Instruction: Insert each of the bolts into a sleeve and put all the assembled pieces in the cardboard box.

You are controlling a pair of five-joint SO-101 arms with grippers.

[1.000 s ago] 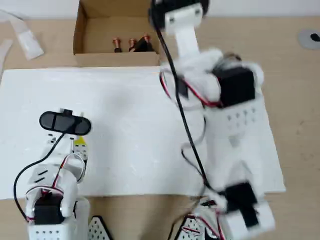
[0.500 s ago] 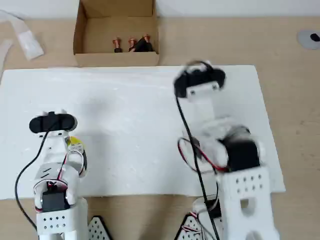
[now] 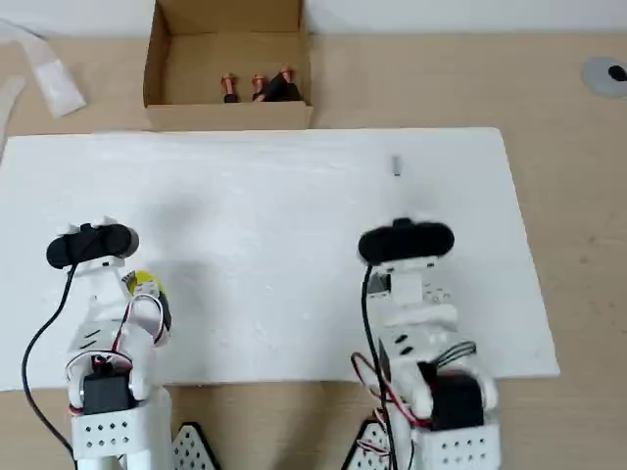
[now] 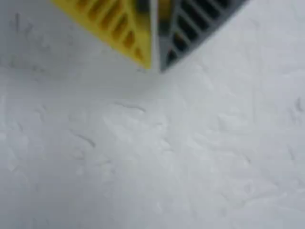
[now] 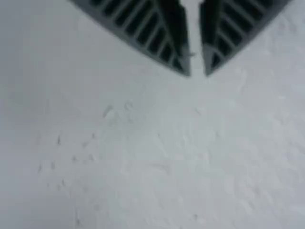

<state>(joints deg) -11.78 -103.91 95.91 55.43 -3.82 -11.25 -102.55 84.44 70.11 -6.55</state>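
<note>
The cardboard box [image 3: 157,69] stands at the far edge of the table. Inside it lie three copper-headed bolts in dark sleeves [image 3: 259,86], side by side near its front wall. My left gripper [image 4: 155,66] is shut, its yellow and grey fingers meeting at the tips just above the white sheet, with nothing between them. My right gripper [image 5: 195,71] hangs over bare sheet too; its dark fingers are all but touching and hold nothing. In the high view both arms sit folded at the near edge, the left arm [image 3: 108,294] at the left and the right arm [image 3: 411,294] at the right.
A white foam sheet [image 3: 265,225] covers most of the table between the arms and the box. A small grey piece [image 3: 396,166] lies on it at the far right. A plastic bag [image 3: 49,73] lies at the far left, and a round grey fitting [image 3: 607,75] at the far right.
The right arm has drawn back from beside the box to the near edge and folded down. The left arm has shifted slightly left and back.
</note>
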